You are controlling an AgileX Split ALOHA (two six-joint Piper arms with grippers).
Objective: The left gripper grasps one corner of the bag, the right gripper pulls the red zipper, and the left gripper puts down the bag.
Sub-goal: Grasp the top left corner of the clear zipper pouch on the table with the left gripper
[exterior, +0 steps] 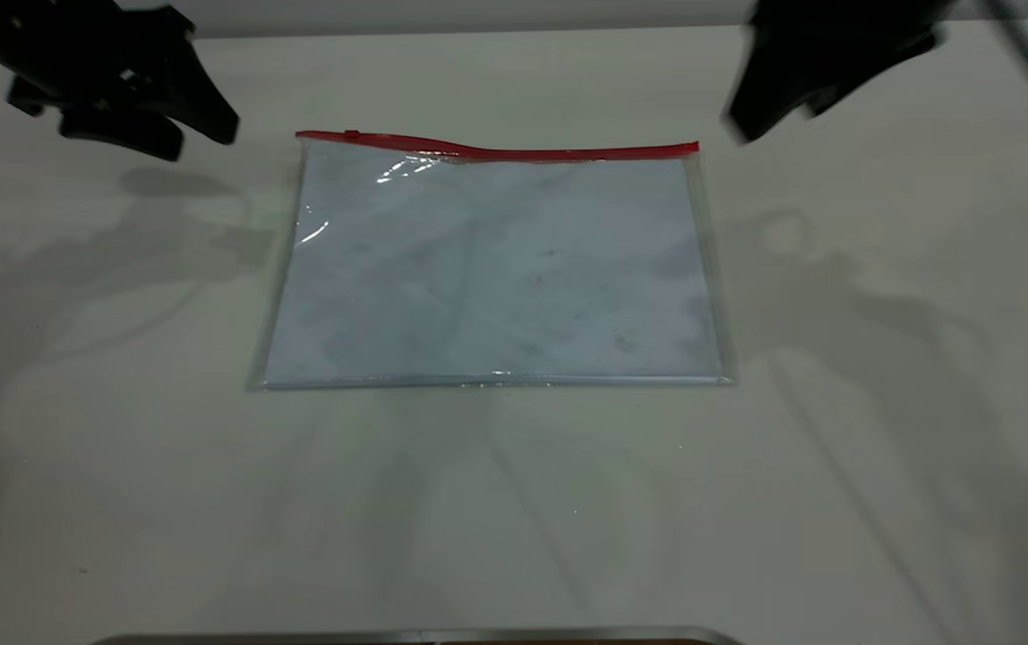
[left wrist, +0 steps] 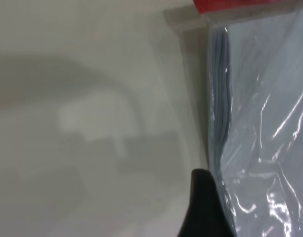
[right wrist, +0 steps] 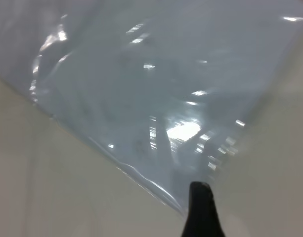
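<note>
lying flat near the middle of the pale table (exterior: 514, 520), the bag (exterior: 496, 269) is a clear, glossy plastic pouch with pale bluish-white sheets inside. the red zipper (exterior: 496, 150) runs along its far long edge in the exterior view, with a slight wave in the strip towards the left end, where a small red slider tab (exterior: 351, 135) sits close to the corner. bright glints show on the plastic near that same corner.

the left gripper (exterior: 201, 125) hangs above the table at the far left, apart from the bag, with its pointed tips aimed towards the bag's zipper corner. its two fingers stand spread with a gap between them and nothing is held there. in the left wrist view one dark fingertip (left wrist: 203, 207) shows beside the bag's short edge (left wrist: 260, 123), and the end of the red strip (left wrist: 240, 5) shows past the stacked sheets.

the right gripper (exterior: 769, 112) hangs above the table at the far right, off the bag and beyond the other end of the zipper. it looks smeared in the exterior view, but its fingers are parted. the right wrist view shows a single dark fingertip (right wrist: 200, 212) over the table just beside the bag's wrinkled edge (right wrist: 156, 113), touching nothing that i can make out.

soft shadows of both arms fall across the table on either side of the bag.
</note>
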